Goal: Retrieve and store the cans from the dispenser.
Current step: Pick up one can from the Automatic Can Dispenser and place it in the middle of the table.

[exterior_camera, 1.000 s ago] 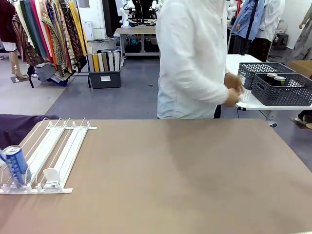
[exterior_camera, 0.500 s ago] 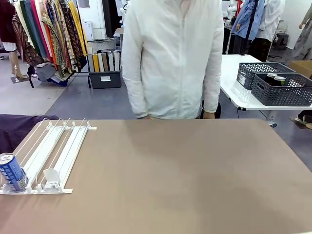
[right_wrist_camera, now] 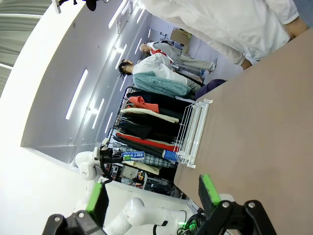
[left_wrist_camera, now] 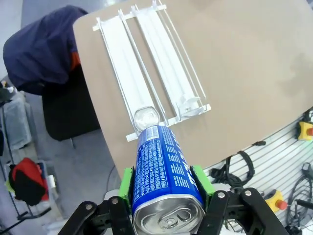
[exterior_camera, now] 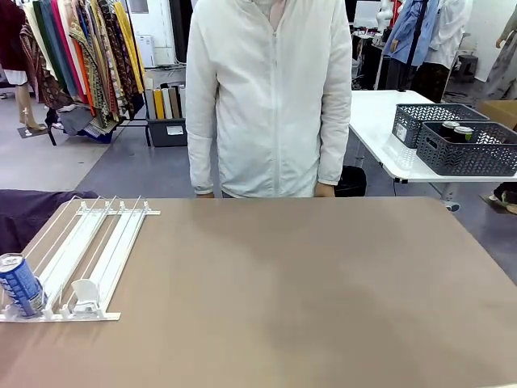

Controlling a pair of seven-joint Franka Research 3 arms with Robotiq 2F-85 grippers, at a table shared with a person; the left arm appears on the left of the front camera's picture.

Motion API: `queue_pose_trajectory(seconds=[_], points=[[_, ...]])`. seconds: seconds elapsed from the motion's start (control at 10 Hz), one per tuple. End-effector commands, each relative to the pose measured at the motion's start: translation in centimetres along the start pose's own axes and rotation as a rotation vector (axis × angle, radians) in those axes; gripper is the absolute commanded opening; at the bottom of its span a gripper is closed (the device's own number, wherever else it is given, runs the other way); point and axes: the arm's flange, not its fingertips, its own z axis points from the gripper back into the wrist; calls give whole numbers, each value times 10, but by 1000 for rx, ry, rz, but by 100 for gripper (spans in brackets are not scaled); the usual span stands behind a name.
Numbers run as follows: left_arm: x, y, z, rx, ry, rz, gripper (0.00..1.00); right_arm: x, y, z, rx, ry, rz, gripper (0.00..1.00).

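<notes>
Now my left fingers [left_wrist_camera: 128,188] are clamped on a blue can [left_wrist_camera: 164,171], its long axis aimed down at the dispenser [left_wrist_camera: 120,63], at whose near-left end another can [left_wrist_camera: 146,117] sits, and my right fingers [right_wrist_camera: 98,196] are apart and empty.

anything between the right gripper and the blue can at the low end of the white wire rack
Nothing visible: bare brown tabletop lies between the open right gripper and that blue-and-white can in the white wire rack. The left gripper, shut on another blue can, hangs near it.

Bright, even light — wrist-view edges seemingly warped.
</notes>
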Motion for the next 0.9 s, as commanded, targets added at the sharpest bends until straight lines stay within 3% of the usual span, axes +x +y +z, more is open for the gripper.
queue_pose_trajectory(seconds=[0.0,0.1,0.2,0.4,0.6,0.8], points=[[0,1,-1,-4,1,2,0,3,4,0,11,-7,2,100],[25,-24,-1,23,28,-22,0,3,4,0,11,-7,2,100],[62,-71,-7,-67,-24,-154,0,3,4,0,11,-7,2,100],[137,-167,-44,-83,-3,-345,0,3,4,0,11,-7,2,100],[195,-269,-111,-139,100,-550,0,3,4,0,11,-7,2,100],[206,-349,-189,-143,181,-623,0,3,4,0,11,-7,2,100]])
